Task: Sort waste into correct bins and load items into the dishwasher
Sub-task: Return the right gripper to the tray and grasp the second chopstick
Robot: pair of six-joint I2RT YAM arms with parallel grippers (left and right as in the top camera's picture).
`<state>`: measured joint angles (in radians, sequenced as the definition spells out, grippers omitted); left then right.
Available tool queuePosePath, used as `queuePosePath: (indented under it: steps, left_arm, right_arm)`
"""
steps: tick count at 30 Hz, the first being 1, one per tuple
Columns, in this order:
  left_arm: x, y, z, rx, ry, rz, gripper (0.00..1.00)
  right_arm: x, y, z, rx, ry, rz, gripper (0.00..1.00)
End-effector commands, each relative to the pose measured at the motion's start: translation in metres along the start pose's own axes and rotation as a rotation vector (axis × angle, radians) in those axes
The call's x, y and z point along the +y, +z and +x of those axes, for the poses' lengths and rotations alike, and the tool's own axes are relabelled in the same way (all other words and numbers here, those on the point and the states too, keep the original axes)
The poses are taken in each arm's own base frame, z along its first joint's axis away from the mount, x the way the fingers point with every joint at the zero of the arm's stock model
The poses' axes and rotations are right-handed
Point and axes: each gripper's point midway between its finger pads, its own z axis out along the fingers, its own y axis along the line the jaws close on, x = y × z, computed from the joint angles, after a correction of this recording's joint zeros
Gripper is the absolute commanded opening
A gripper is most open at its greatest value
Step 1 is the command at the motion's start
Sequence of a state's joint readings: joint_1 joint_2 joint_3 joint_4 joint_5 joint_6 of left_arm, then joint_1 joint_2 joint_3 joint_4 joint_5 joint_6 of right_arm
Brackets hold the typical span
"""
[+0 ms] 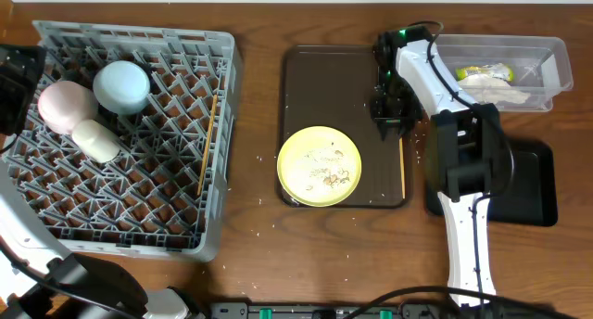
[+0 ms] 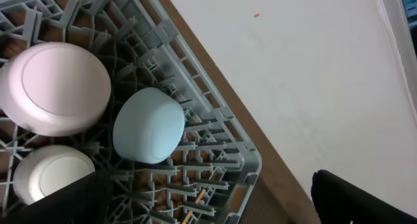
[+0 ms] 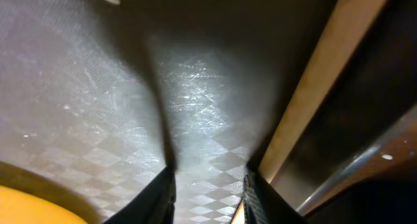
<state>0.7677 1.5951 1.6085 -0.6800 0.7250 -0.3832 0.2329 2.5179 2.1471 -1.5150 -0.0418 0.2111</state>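
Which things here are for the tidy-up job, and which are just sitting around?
For the job: rack, pink bowl, blue bowl, cup, plate, crumbs, chopsticks, clear tub, wrapper, napkin, black tray.
Just lying about: brown tray.

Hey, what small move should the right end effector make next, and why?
Probably nudge the right end effector sideways toward the chopstick: the stick lies just outside its fingers, on the brown tray, with only bare tray in the gap.

Brown wooden table [image 1: 250, 96], grain visible, soft even light across its top, pale off-white surface [image 2: 313, 87] beyond its far edge, wall or floor unclear, tiny orange speck [image 2: 257, 15] there, apart from the table
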Motion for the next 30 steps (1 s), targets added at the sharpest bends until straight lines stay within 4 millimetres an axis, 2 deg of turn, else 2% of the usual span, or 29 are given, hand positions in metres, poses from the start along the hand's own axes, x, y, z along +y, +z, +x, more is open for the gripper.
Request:
queuePosePath:
  steps: [1, 9, 12, 14, 19, 23, 26, 30]
  left_arm:
    - [-0.003, -0.006, -0.002, -0.019, 0.034, -0.006, 0.98]
    - [-0.003, -0.006, -0.002, -0.019, 0.034, -0.006, 0.98]
    - [-0.003, -0.006, -0.002, -0.019, 0.034, -0.006, 0.98]
    - [-0.003, -0.006, -0.002, -0.018, 0.033, -0.006, 0.98]
    - [-0.003, -0.006, -0.002, -0.018, 0.033, -0.006, 0.98]
    - [-0.003, -0.006, -0.002, -0.018, 0.034, -0.006, 0.98]
    - [-0.003, -0.006, -0.002, -0.019, 0.034, -0.006, 0.98]
    - [-0.003, -0.006, -0.002, -0.019, 0.034, -0.006, 0.98]
  right_arm:
    - [0.012, -0.003, 0.0, 0.0, -0.014, -0.063, 0.26]
    - [0.018, -0.039, -0.004, -0.055, -0.02, -0.095, 0.29]
    - [0.012, -0.053, -0.01, -0.096, -0.009, -0.093, 0.34]
    - [0.004, -0.058, -0.012, -0.109, 0.002, -0.078, 0.45]
    - [-0.012, -0.053, -0.011, -0.092, 0.007, -0.045, 0.53]
    - [-0.016, -0.044, -0.011, -0.072, -0.007, -0.044, 0.52]
    - [-0.013, -0.034, -0.01, -0.057, -0.009, -0.048, 0.5]
    - [-0.001, -0.024, -0.013, -0.056, -0.019, -0.096, 0.46]
